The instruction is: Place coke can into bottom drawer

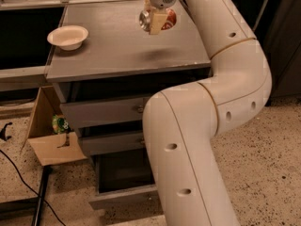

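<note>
My gripper (157, 20) hangs above the grey cabinet top (127, 51) and is shut on the coke can (165, 20), a small red can with a silver end, held on its side clear of the surface. Its shadow lies on the top just below. The bottom drawer (123, 180) stands pulled open at the foot of the cabinet, its dark inside showing, partly hidden behind my white arm (197, 126). The two shallower drawers (106, 112) above it are shut.
A white bowl (68, 36) sits on the left of the cabinet top. An open cardboard box (49, 133) with a green item (59, 124) stands on the floor left of the cabinet. Black cables (19, 182) lie on the speckled floor.
</note>
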Controlling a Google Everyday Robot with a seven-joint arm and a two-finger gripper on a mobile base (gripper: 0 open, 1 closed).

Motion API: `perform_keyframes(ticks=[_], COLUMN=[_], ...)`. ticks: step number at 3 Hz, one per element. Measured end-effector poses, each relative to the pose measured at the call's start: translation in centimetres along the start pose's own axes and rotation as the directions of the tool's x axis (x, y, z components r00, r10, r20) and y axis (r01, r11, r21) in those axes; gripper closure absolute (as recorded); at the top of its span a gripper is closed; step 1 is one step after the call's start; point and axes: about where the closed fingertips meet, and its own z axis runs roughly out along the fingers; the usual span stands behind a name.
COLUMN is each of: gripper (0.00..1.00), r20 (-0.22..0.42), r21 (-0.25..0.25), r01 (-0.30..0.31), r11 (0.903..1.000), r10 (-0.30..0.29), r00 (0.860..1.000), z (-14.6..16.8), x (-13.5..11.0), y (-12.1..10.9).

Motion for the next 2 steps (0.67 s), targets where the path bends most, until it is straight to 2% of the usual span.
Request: perform_keyframes(ticks=[1,2], gripper=[1.00,1.00], r20=[0.031,0.054], r21=[0.035,0.084], r01=[-0.027,-0.070], r11=[0.9990,0.9940], r10=[0.026,0.066], r00=[0.999,0.996], z=[-3.3,-6.7], x=[0.3,0.3], y=[0.1,0.2])
